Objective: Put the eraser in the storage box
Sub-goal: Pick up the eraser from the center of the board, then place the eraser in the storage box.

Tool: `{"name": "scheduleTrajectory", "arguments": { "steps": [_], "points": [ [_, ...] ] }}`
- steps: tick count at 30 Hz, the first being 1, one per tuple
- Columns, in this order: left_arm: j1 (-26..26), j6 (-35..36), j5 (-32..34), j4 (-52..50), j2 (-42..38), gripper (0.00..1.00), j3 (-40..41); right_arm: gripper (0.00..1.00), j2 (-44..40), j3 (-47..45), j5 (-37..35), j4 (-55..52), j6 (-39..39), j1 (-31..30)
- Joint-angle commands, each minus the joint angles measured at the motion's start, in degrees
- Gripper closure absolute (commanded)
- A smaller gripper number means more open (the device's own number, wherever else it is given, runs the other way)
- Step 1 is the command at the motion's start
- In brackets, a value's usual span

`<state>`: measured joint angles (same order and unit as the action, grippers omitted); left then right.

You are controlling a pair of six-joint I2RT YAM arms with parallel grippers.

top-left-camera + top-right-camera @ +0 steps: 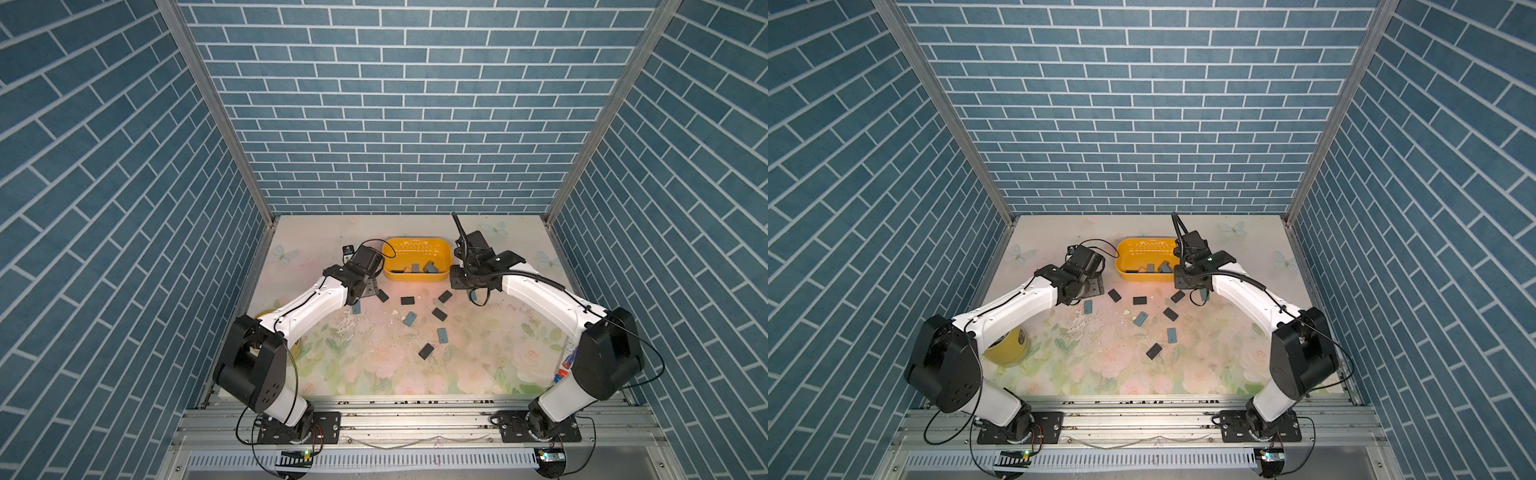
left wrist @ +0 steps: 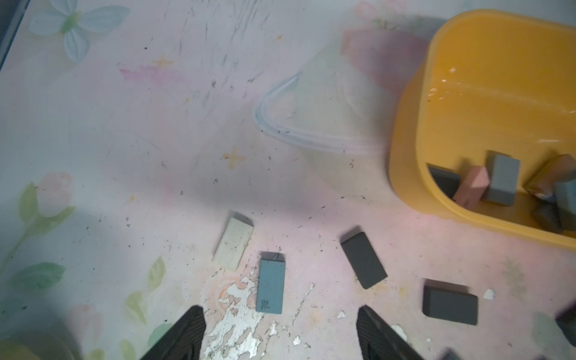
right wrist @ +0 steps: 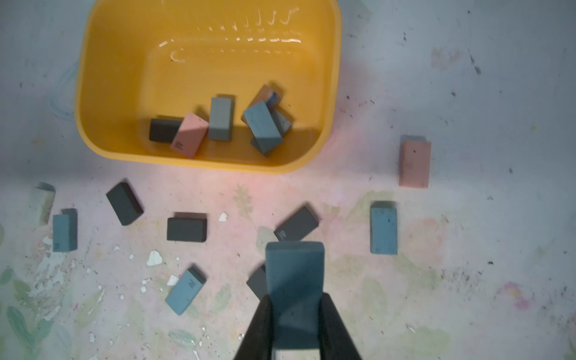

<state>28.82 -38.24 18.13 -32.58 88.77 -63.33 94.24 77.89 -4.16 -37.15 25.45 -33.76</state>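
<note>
A flowered worktop (image 1: 374, 365) sits inside blue brick walls. The right arm reaches forward, its right gripper (image 3: 296, 299) clamped on a blue eraser (image 3: 294, 268). The storage box (image 3: 81, 103) lies just ahead. The left gripper (image 2: 279, 314), jaws apart, hangs over loose erasers (image 2: 363, 260).

Left pincer (image 2: 279, 314): only two fingertips in wrist view, rest cut by frame edge; under own wrist in both top views. Grey-blue eraser (image 3: 294, 280) in right pincer (image 3: 294, 299): blurred, lower end hidden between fingers. Dark eraser (image 3: 256, 284) half behind it. Storage box (image 2: 408, 131) cropped in left wrist view. Yellow cup (image 1: 1011, 349) at surface's left edge: top behind left arm.
</note>
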Motion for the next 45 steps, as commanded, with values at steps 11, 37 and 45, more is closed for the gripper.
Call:
{"name": "scheduleTrajectory", "arguments": {
  "steps": [11, 37, 45],
  "points": [
    [-3.6, 1.6, -3.2, 3.3, 5.6, 0.22, 3.0, 0.87, 21.2, 25.1, 4.0, -9.9, -4.1, 2.1],
    [-5.0, 2.3, -6.0, 5.0, 14.6, 0.42, 2.2, 0.83, 40.9, 42.8, 8.2, -17.9, -5.6, 4.1],
    [-5.0, 2.2, -6.4, 5.1, 15.7, 0.47, 2.2, 0.71, 40.2, 42.4, 7.6, -18.0, -5.6, 4.0]
  ]
}}
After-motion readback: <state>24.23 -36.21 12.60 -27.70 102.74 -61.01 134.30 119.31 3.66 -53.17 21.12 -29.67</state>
